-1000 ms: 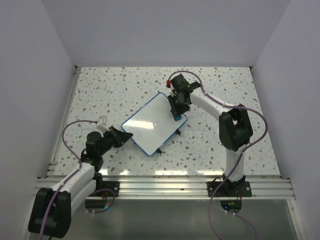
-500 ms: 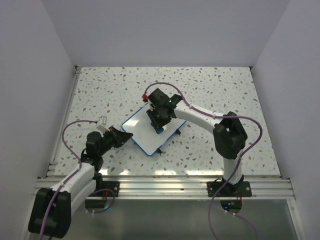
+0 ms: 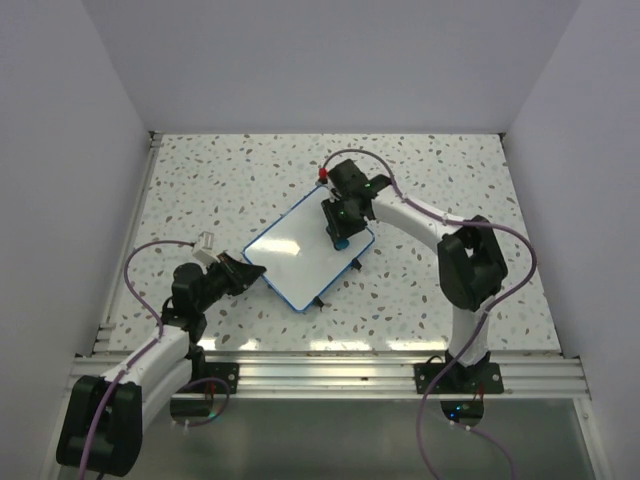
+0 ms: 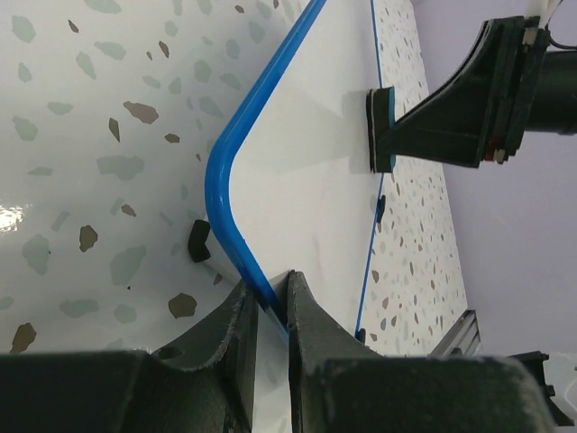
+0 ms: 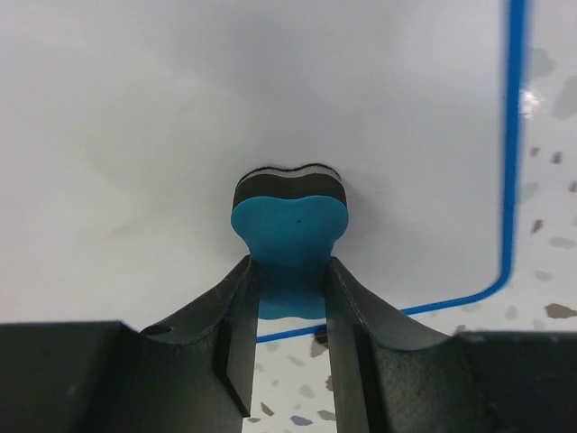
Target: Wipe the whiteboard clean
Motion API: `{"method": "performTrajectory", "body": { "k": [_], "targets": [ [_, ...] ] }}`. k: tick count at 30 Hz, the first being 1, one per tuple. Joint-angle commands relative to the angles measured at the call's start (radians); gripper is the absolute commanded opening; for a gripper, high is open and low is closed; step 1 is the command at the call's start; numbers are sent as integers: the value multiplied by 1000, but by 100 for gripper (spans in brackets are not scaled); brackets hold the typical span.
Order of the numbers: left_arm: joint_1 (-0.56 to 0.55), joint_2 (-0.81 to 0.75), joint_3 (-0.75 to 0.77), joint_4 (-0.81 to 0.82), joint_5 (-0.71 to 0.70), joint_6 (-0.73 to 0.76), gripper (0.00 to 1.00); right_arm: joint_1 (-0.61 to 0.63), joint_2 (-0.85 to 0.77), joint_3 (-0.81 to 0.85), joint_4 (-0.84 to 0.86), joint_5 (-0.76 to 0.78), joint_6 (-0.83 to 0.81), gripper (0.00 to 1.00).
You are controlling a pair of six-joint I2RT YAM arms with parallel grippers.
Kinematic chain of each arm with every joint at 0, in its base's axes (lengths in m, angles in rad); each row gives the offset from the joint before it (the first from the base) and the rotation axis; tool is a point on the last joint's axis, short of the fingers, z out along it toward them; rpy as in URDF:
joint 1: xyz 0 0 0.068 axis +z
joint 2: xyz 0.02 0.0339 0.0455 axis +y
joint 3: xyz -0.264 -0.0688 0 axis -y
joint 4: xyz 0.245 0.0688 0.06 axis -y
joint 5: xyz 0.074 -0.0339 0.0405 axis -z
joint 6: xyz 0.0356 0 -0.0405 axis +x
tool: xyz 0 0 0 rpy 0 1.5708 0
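My left gripper (image 4: 272, 305) is clamped on the blue rim at the near-left corner of the flat white rectangular whiteboard (image 3: 298, 252). The board is skewed over the middle of the speckled surface (image 3: 440, 180). My right gripper (image 5: 290, 287) pinches a small blue eraser block (image 5: 290, 224), whose dark face touches the board's right part.

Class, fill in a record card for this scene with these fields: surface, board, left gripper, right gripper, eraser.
surface: speckled table
board: whiteboard, raised off the table, thin blue rim
left gripper: shut on the whiteboard's rim, beside a rounded corner
right gripper: shut on the eraser
eraser: blue block, dark face pressed on the whiteboard near its right corner
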State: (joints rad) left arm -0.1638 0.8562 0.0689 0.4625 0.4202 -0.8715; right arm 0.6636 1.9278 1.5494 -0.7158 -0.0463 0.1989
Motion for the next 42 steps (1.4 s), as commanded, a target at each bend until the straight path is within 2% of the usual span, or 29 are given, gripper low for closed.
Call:
{"method": "performTrajectory", "body": {
  "k": [1, 5, 10, 25, 31, 38, 42],
  "targets": [
    [-2, 12, -127, -74, -14, 108, 0, -87, -18, -9, 38, -7, -19, 0],
    [-2, 14, -127, -74, -11, 108, 0, -114, 7, 14, 27, -3, -27, 0],
    [-2, 12, -130, -74, -11, 108, 0, -81, 13, 44, 21, -10, -21, 0],
    [-2, 9, -127, -76, -12, 108, 0, 292, 65, 195, -95, 85, 5, 0],
    [-2, 3, -129, -81, -17, 108, 0, 378, 50, 121, -113, 140, 8, 0],
    [-3, 4, -130, -79, -12, 108, 0, 415, -30, -14, -91, 186, 46, 0],
    [-2, -5, -132, -79, -14, 108, 0, 416, 11, 41, -100, 195, 48, 0]
  ]
}}
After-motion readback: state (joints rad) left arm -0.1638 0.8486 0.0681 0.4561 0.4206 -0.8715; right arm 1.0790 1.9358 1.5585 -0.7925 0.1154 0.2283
